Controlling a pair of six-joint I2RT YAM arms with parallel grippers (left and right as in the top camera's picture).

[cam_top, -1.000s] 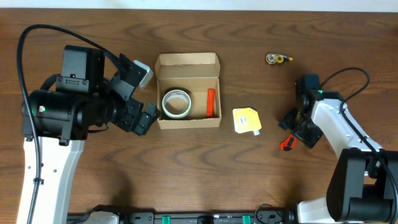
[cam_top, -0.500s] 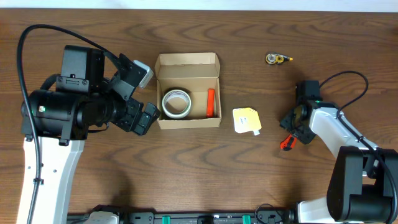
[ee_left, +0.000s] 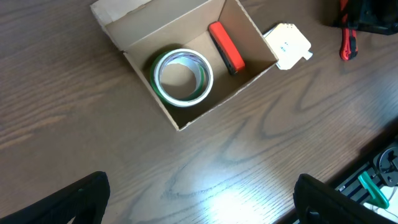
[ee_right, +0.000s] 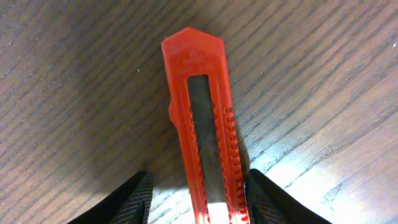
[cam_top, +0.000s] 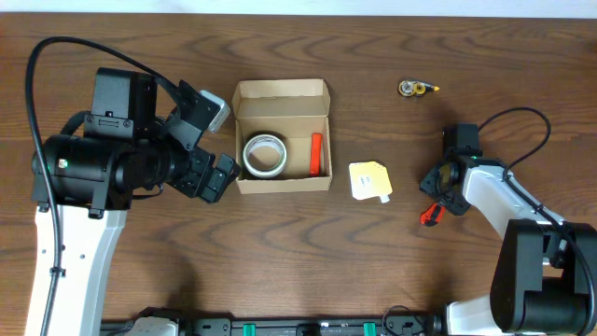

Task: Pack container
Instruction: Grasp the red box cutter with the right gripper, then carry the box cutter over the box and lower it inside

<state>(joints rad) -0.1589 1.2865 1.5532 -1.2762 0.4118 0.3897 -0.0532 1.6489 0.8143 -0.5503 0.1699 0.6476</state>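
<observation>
The container [cam_top: 281, 92], an open tan cardboard box, sits at the table's middle. It holds a tape roll [cam_top: 264, 155] and a red bar-shaped item [cam_top: 316, 155]; both also show in the left wrist view, the roll [ee_left: 208, 78] and the red item [ee_left: 225, 46] inside the box [ee_left: 155, 15]. My left gripper [cam_top: 213, 175] hangs open and empty just left of the box, its fingers [ee_left: 199, 205] spread wide. My right gripper [cam_top: 438, 196] is low over a red utility knife [cam_top: 430, 216] lying on the table. Its open fingers [ee_right: 202, 199] straddle the knife [ee_right: 180, 112].
A yellow-and-white pad [cam_top: 370, 180] lies flat between the box and the knife and shows in the left wrist view [ee_left: 287, 45]. A small yellow and silver object [cam_top: 416, 89] lies at the back right. The table's front edge has a rail with fixtures [ee_left: 379, 174].
My right gripper has shifted slightly and settled closer over the red knife. The left arm and the box contents have not moved.
</observation>
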